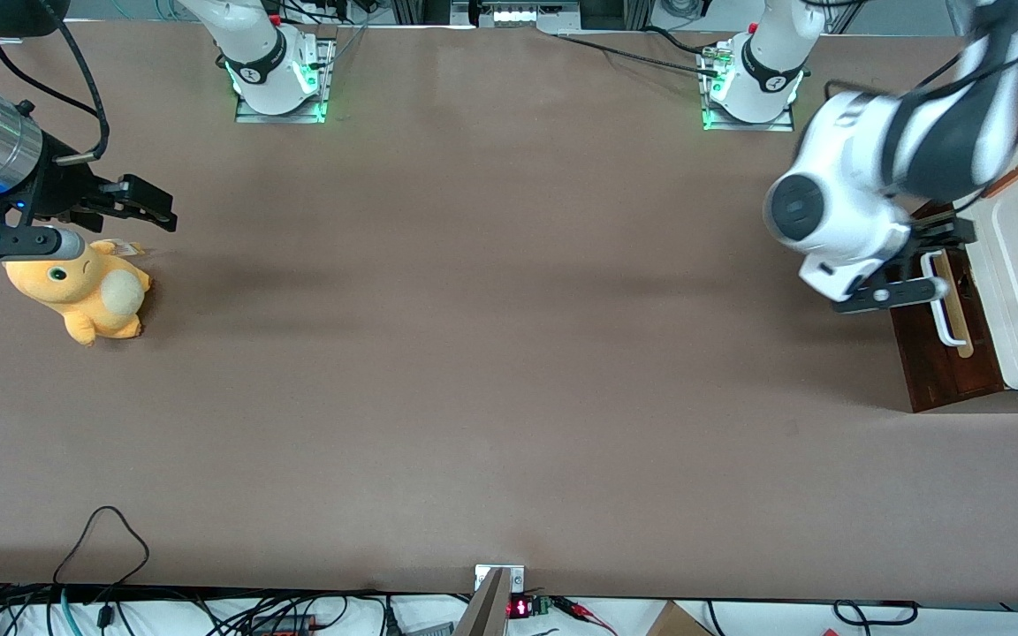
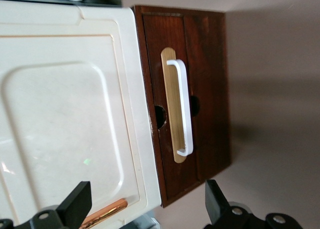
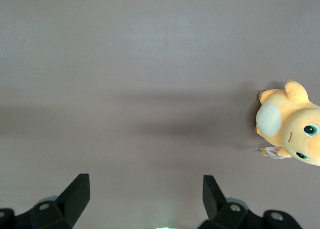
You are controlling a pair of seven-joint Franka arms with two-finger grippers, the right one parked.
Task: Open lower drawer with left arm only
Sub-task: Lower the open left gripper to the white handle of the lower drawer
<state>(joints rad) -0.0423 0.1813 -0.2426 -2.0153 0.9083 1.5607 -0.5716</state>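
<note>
Gripper (image 2: 145, 209) spread, above cabinet (image 2: 65, 114) | lower drawer (image 2: 200, 89) front visible, inside unseen

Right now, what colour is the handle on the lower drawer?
White, over a pale tan strip on the lower drawer; clearest in the left wrist view. The gripper hangs open above it.

Lower drawer (image 2: 205, 89): dark reddish-brown wood front; white bar handle (image 2: 184, 108) over pale tan strip (image 2: 170, 104). Cabinet top (image 2: 65, 114): cream. Left arm (image 1: 898, 150): white with black oval inlay. Gripper (image 2: 147, 209): black, above the cabinet's edge, fingers spread. Table (image 1: 491, 353): plain brown. Plush toy (image 1: 85, 287): orange-yellow, cream belly.
</note>
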